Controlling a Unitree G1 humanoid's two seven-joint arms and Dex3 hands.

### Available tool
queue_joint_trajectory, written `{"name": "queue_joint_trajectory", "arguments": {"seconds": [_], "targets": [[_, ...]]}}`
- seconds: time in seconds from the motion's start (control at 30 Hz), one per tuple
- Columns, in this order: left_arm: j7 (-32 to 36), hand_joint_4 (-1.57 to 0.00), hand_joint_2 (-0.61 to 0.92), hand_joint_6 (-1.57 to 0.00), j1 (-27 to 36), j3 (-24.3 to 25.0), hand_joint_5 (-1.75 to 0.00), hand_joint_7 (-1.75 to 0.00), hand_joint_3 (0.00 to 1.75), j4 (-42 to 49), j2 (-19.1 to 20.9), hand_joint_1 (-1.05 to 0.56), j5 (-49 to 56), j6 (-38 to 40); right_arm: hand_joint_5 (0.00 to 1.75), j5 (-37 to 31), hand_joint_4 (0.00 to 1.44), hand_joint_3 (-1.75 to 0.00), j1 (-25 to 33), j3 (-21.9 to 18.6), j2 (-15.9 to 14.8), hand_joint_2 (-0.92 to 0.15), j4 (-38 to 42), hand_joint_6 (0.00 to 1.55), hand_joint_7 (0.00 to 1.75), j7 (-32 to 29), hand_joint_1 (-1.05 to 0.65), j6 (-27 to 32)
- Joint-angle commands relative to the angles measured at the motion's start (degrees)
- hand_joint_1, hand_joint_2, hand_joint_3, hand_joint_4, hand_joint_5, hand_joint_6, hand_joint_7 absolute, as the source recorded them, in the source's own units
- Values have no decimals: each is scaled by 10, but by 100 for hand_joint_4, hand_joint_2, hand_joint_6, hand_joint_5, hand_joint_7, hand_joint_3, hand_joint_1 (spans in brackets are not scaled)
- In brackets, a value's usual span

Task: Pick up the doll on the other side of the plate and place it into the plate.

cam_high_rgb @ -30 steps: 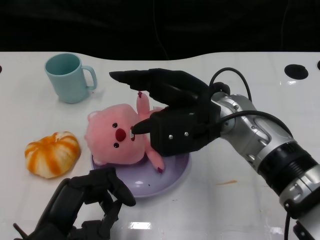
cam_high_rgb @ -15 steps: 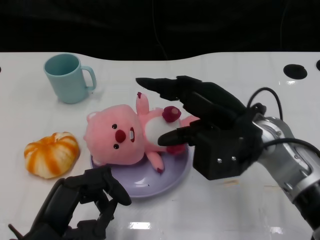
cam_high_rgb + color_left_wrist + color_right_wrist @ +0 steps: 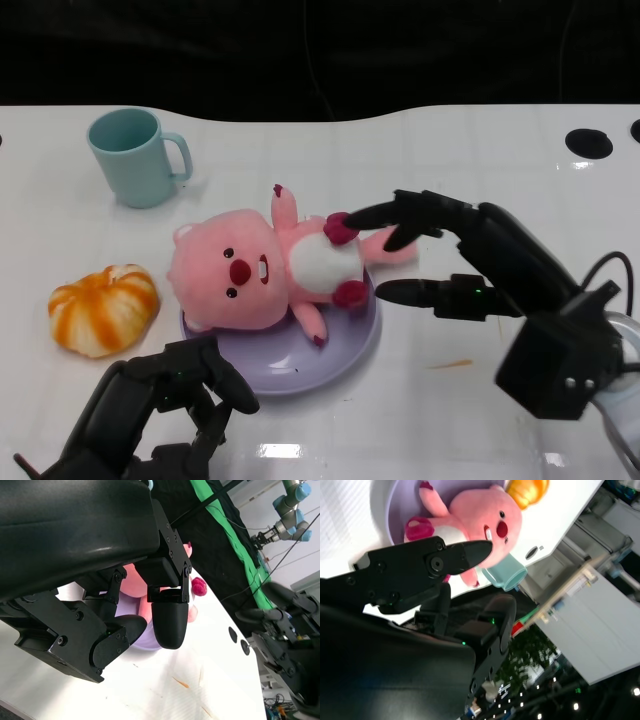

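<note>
Nearest the robot, the left hand (image 3: 165, 410) hovers low over the counter (image 3: 480, 160) just on the near side of the plate (image 3: 345, 350), fingers curled in on nothing; it seems parked there to stay clear of the work.

The plate is the landmark for everything else. The doll (image 3: 265, 265) lies on its back in it, head towards the pumpkin side and overhanging the rim, body and feet over the dish. Judging by that, the placing is done, and the doll sits a little off-centre because it was let down from the right.

To the right of the plate, the right hand (image 3: 440, 260) hangs with fingers spread and nothing in them; one fingertip is close to the doll's upper foot, though I cannot tell whether it touches.

An orange pumpkin (image 3: 105, 308) lies just left of the plate, and a teal mug (image 3: 135, 155) stands beyond it, to the far left.

A second ago the right hand covered the doll's body over the plate; half a second ago it had opened and drawn partly back; now it is off to the right. The doll has not shifted since.
</note>
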Motion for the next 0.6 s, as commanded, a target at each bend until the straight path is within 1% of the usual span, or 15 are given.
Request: {"name": "queue_joint_trajectory", "arguments": {"seconds": [0.03, 0.07, 0.1, 0.13, 0.17, 0.2, 0.27, 0.33, 0.4, 0.5, 0.6], "targets": [[2, -76, 54, -80, 0, 3, -155, -122, 110, -7, 8, -6, -2, 2, 138, 55, 61, -44, 43, -25, -11, -73, -36, 67, 95, 19, -3, -6], [2, -76, 53, -80, 0, 3, -156, -122, 110, -6, 8, -7, -2, 0, 139, 65, 65, -75, 56, -29, -14, -57, -44, 69, 99, 25, 0, -6], [2, -76, 53, -80, 0, 3, -156, -122, 110, -8, 8, -7, -2, 1, 140, 73, 68, -94, 67, -32, -17, -47, -52, 72, 102, 30, 2, -5], [3, -77, 53, -81, 1, 3, -156, -122, 109, -10, 8, -7, -2, 2, 142, 78, 71, -109, 75, -36, -19, -41, -60, 75, 105, 36, 5, -3], [3, -77, 53, -81, 1, 3, -156, -122, 109, -11, 8, -7, -2, 3, 142, 83, 72, -115, 86, -39, -22, -38, -72, 77, 107, 42, 7, 6], [3, -77, 53, -81, 2, 3, -156, -122, 109, -13, 8, -8, -2, 6, 144, 89, 74, -120, 98, -44, -25, -37, -87, 79, 109, 48, 8, 18], [3, -77, 53, -81, 3, 3, -156, -122, 109, -16, 9, -8, -1, 7, 148, 109, 75, -125, 124, -52, -31, -37, -124, 81, 112, 61, 10, 52], [1, -78, 53, -81, 4, 3, -156, -121, 110, -20, 9, -8, -3, 12, 154, 130, 76, -133, 151, -59, -37, -37, -161, 81, 119, 76, 12, 87], [0, -78, 53, -81, 4, 3, -156, -122, 110, -24, 10, -8, -5, 17, 156, 132, 79, -137, 180, -68, -40, -37, -198, 82, 123, 75, 16, 111], [-1, -78, 52, -81, 3, 3, -157, -122, 111, -29, 12, -6, -6, 24, 153, 139, 85, -140, 219, -82, -34, -38, -257, 82, 124, 65, 17, 179], [-3, -78, 51, -81, 4, 3, -156, -123, 113, -36, 13, -4, -10, 31, 161, 150, 86, -139, 249, -90, -26, -45, -301, 80, 127, 59, 18, 232]]}}
